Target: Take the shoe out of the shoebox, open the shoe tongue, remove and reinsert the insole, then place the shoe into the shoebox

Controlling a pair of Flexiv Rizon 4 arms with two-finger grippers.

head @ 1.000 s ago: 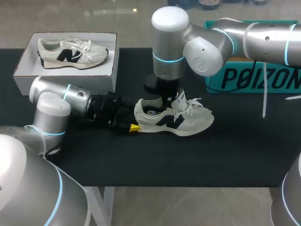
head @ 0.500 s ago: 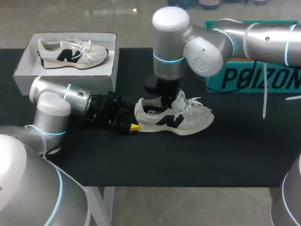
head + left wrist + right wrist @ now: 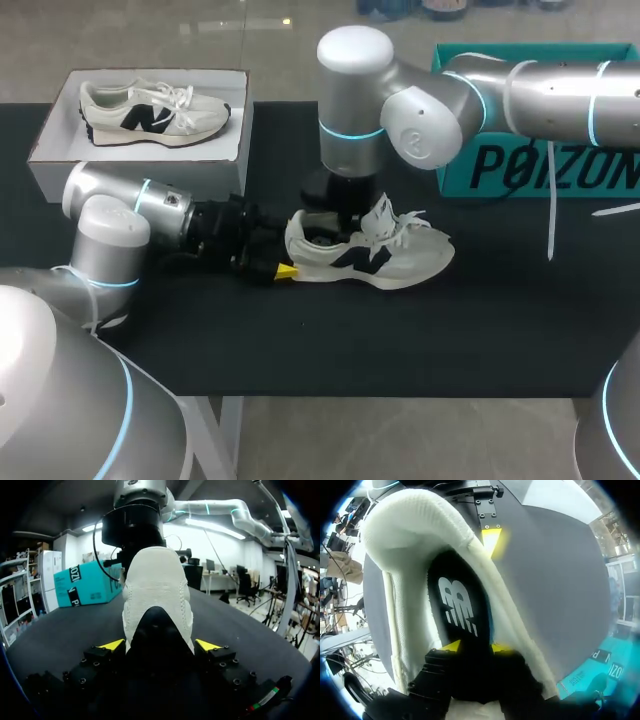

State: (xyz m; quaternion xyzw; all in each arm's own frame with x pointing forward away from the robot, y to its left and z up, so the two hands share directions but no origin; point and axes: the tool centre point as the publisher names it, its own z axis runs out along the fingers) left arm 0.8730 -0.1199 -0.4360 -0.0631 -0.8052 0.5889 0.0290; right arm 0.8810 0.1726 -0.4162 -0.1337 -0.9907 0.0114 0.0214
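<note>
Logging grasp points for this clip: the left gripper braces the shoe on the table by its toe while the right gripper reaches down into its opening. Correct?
Not quite. The left gripper braces the shoe by its heel, not its toe; the left wrist view shows the heel between its yellow tips. The right gripper does reach down into the opening.

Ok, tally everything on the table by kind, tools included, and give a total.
Shoes: 2 (boxed shoe, loose shoe)
Boxes: 2 (white shoebox, teal box)
Insoles: 1 showing (insole, inside the loose shoe)
Tools: 2 (left tool, right tool)
Total: 7
</note>
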